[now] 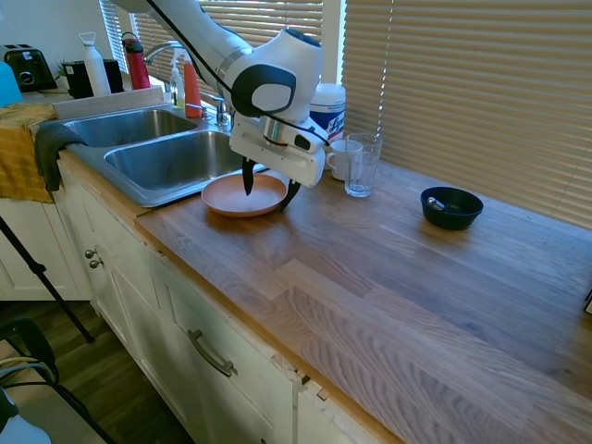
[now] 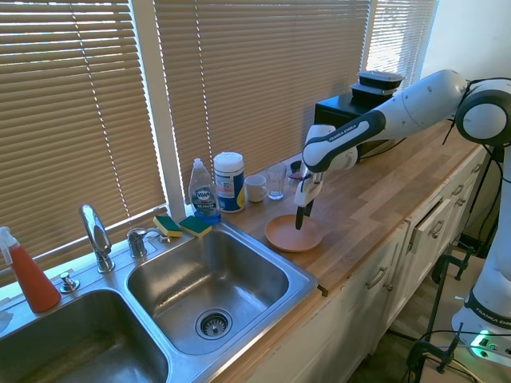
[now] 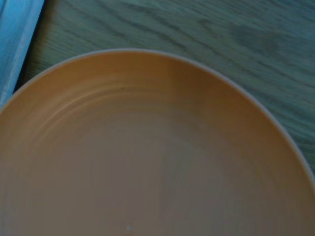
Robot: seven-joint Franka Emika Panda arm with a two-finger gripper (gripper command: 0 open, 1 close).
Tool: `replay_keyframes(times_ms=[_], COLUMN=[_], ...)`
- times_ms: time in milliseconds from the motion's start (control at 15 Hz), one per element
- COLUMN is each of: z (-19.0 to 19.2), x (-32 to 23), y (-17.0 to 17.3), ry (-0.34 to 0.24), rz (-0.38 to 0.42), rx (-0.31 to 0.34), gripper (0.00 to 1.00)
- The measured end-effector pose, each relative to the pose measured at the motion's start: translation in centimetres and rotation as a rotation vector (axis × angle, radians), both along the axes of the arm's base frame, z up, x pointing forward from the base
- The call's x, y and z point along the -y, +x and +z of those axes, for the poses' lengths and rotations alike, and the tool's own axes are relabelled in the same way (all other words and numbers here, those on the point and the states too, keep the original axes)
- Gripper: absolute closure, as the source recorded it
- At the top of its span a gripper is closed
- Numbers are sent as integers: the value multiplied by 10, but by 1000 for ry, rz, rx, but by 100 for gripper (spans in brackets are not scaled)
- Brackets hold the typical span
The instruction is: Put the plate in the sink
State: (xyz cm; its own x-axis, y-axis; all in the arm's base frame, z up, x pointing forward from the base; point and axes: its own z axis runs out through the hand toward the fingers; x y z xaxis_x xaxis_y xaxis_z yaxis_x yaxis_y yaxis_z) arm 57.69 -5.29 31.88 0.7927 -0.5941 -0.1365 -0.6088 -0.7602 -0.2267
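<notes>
Plate [image 1: 242, 196] sits flat on the counter [image 1: 388, 277], just beside the sink [image 1: 166, 162] rim, right under the gripper [image 1: 270, 192]. Fingers apart, pointing down: one over the plate's inside, the other past its far edge, so they straddle the rim. Nothing gripped yet. Nearer basin lies directly beyond the plate, away from the glass [image 1: 362, 165] and dark bowl [image 1: 451, 207].

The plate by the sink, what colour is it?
Plain salmon-orange; the plate shows best in the wrist view.

one plate [image 1: 242, 196], one bowl [image 1: 450, 207], two sponges [image 2: 182, 226], two sink [image 2: 263, 307] basins
</notes>
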Motion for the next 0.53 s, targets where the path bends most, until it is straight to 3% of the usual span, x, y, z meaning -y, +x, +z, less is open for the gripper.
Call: replay_keyframes(times_ms=[533], z=[-4], x=[-2], y=[5], ry=[4], rz=[7], rx=[-14], gripper=[100])
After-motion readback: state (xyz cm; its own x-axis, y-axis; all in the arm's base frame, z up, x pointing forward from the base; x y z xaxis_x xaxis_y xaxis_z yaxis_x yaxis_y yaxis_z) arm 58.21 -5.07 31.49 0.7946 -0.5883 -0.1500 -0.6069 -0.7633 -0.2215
